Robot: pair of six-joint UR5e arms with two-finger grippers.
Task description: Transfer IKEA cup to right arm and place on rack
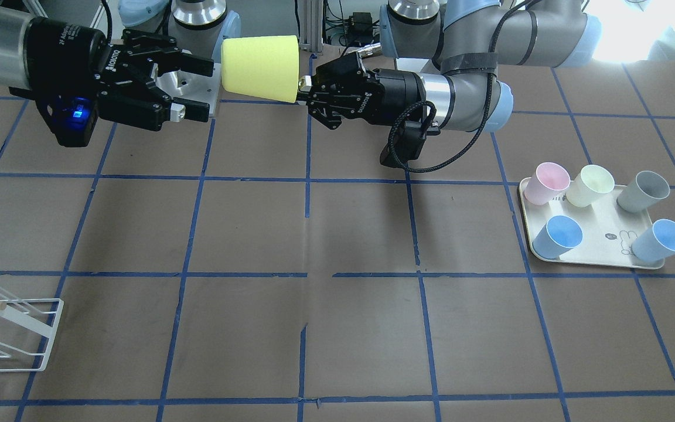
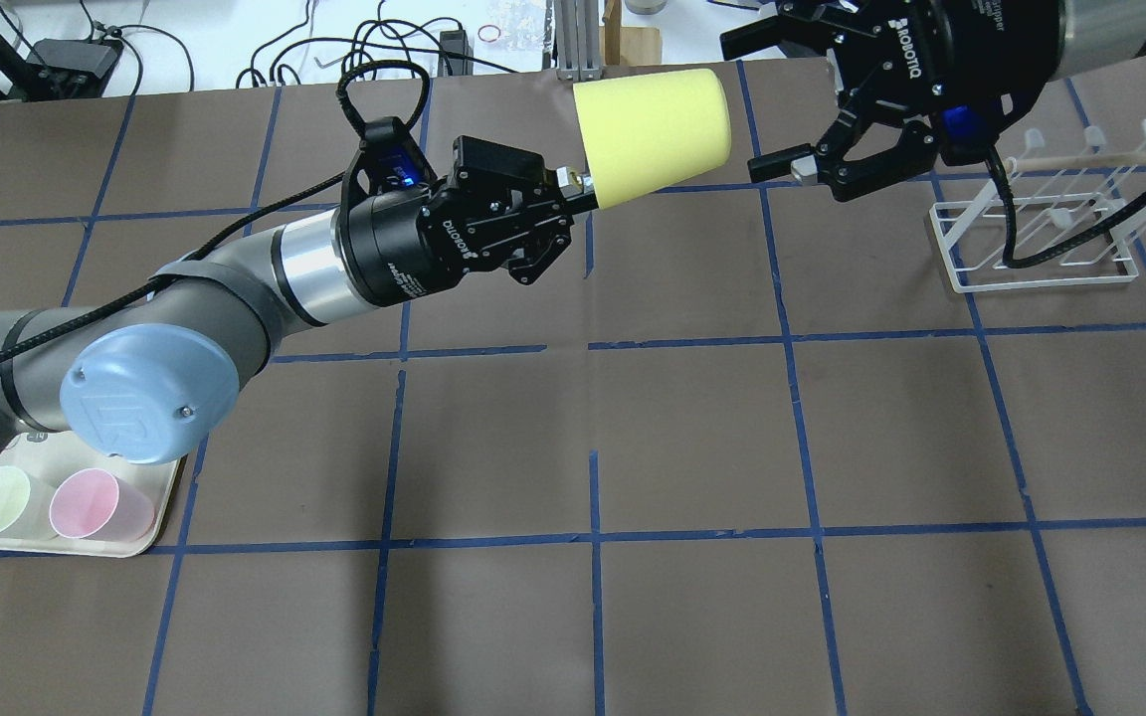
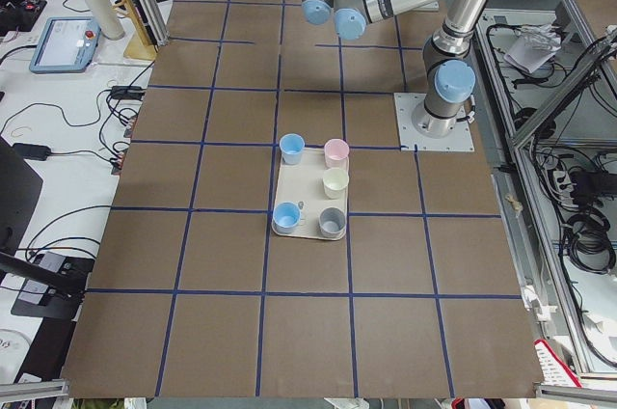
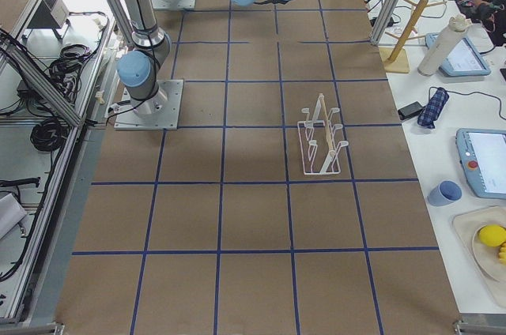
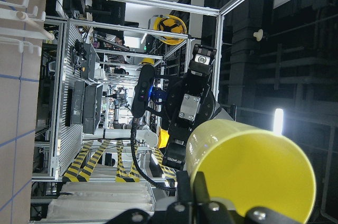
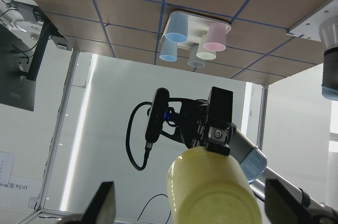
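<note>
My left hand [image 2: 576, 187]: held level; clamped on the IKEA cup [image 2: 653, 134] rim;
My right hand [image 2: 750, 101]: level; fingers apart, facing its base

Bright, even light covers the brown, blue-taped surface [image 1: 255, 234], with soft, faint shadows lying on it below the bright yellow tapered plastic cup [image 1: 260, 68]. Far right of the cup, white glare washes out the front-facing view's corner. The right wrist view shows the cup slightly soft and backlit.
</note>
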